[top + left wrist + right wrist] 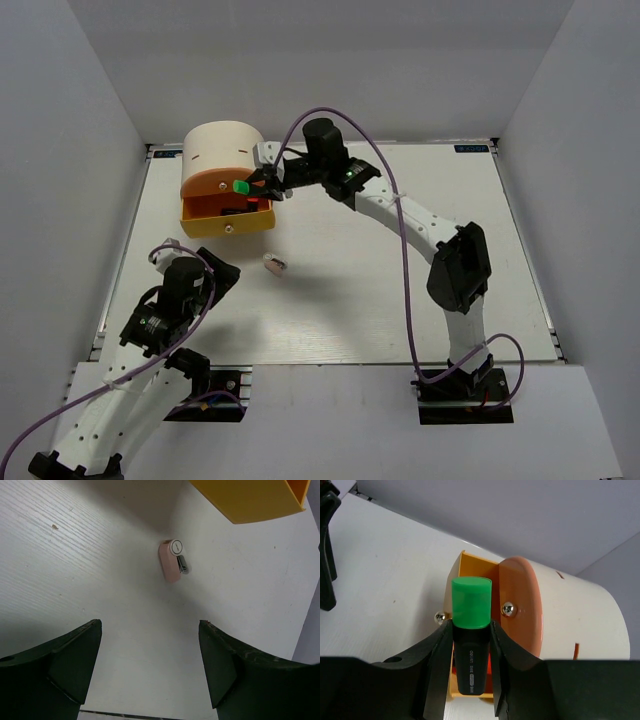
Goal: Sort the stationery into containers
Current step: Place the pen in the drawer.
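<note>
Right jaws gripped the green-capped black marker [471, 645] just before the cream drum-shaped organiser [575, 615]. Left jaws gaped wide, the pink-and-white clip [171, 564] lying ahead of them.

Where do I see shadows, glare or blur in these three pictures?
Top view: soft shadows on the table, no glare. Left wrist view: a grey shadow lies by the pink clip. Right wrist view: the green-capped marker is sharp, the knob glints.

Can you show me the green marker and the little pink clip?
green marker [471, 602], right wrist view, on its green cap.
pink clip [168, 568], left wrist view, on its pink body.
</note>
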Robot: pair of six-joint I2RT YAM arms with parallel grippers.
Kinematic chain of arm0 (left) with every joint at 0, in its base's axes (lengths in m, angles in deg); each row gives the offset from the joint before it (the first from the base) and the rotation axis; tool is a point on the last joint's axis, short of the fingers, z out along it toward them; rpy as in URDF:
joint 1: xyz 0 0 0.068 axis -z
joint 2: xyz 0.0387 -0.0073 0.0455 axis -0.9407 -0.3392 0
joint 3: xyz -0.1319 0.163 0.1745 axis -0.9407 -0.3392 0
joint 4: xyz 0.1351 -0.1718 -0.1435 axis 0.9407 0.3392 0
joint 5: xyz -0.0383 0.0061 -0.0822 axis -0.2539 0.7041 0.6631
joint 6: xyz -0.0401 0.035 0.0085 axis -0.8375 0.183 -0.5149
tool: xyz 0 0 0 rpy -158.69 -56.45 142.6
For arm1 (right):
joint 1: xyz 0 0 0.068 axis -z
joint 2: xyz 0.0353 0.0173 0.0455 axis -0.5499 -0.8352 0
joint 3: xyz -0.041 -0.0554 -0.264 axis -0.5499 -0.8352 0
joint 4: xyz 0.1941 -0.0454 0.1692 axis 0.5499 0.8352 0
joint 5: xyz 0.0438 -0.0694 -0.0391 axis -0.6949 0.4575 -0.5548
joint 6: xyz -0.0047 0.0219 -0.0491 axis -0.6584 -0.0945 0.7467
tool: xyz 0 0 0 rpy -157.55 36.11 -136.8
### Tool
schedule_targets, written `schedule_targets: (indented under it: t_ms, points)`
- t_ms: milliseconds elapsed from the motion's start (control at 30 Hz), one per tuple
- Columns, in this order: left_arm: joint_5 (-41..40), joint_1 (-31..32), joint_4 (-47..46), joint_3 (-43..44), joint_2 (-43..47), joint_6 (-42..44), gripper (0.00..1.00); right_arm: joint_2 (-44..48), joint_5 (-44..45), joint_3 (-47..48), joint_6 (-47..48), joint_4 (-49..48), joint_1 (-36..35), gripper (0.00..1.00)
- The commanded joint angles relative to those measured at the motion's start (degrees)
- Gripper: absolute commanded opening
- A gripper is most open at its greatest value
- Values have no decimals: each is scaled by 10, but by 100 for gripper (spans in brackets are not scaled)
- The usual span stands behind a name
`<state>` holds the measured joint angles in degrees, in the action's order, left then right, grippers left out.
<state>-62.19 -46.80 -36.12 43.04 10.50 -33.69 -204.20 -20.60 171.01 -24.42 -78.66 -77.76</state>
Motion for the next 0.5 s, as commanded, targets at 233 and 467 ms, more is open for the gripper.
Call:
schedule_targets:
  t_ms: [233, 467]
  points:
    - [-8, 1, 15, -5, 9, -12, 89, -57, -3, 22, -74, -147, -14, 3]
    - [-13, 1, 26, -5, 14, -12, 89, -87, 7, 22, -81, -165, -11, 3]
